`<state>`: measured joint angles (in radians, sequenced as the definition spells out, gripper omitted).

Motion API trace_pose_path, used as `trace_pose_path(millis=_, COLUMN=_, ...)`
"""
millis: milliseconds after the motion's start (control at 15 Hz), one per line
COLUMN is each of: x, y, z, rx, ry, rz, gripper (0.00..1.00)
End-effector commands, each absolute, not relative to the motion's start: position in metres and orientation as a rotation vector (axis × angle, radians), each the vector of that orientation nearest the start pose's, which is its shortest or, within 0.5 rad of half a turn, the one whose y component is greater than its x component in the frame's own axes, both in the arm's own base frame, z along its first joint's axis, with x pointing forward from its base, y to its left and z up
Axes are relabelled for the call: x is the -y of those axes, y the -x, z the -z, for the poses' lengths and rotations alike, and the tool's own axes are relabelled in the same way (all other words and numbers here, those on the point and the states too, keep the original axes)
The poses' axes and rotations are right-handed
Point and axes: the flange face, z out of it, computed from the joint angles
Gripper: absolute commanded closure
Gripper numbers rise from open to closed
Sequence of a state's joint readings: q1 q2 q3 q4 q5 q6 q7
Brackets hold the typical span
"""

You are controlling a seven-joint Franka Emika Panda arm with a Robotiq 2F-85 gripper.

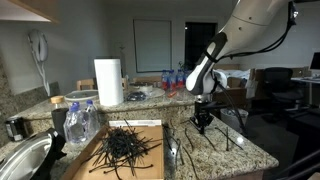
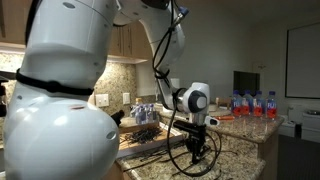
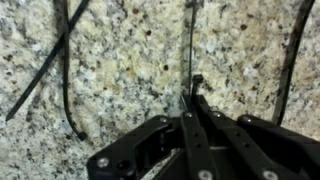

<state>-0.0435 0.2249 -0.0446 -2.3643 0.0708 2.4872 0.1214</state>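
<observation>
My gripper (image 3: 191,100) is shut on a thin black zip tie (image 3: 190,45), just above a speckled granite countertop (image 3: 120,50). In both exterior views the gripper (image 1: 203,120) (image 2: 197,138) hangs low over the counter, with black ties trailing under it (image 2: 196,158). More loose black ties lie on the granite to either side (image 3: 66,75) (image 3: 291,50) (image 1: 228,140). A pile of black zip ties (image 1: 126,148) lies on a brown board, apart from the gripper.
A paper towel roll (image 1: 108,82) stands at the back of the counter. Several water bottles (image 1: 176,78) (image 2: 251,103) stand on a far counter. Clear plastic bottles (image 1: 80,122) and a metal bowl (image 1: 24,160) are beside the board. The counter edge (image 1: 262,158) is near the gripper.
</observation>
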Motion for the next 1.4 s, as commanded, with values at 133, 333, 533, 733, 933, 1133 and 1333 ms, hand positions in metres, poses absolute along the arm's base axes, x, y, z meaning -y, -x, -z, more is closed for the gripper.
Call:
trace_pose_path(millis=133, x=0.021, y=-0.489, z=-0.248, rx=-0.342, ry=3.030, rz=-0.133, gripper=0.92)
trace_pose_path(millis=333, x=-0.002, y=-0.488, z=-0.288, rx=-0.265, ry=3.016, rz=-0.021, gripper=0.91)
trace_pose_path(millis=533, x=-0.026, y=-0.485, z=-0.338, rx=-0.163, ry=2.994, rz=0.109, gripper=0.92)
trace_pose_path(millis=733, x=-0.065, y=-0.488, z=-0.384, rx=0.000, ry=2.952, rz=0.189, gripper=0.91)
trace_pose_path(millis=933, x=-0.130, y=-0.491, z=-0.414, rx=0.181, ry=2.882, rz=0.210, gripper=0.92)
trace_pose_path(millis=1133, x=-0.205, y=-0.499, z=-0.420, rx=0.307, ry=2.823, rz=0.176, gripper=0.91)
trace_pose_path(millis=1333, x=-0.267, y=-0.510, z=-0.410, rx=0.393, ry=2.800, rz=0.130, gripper=0.92)
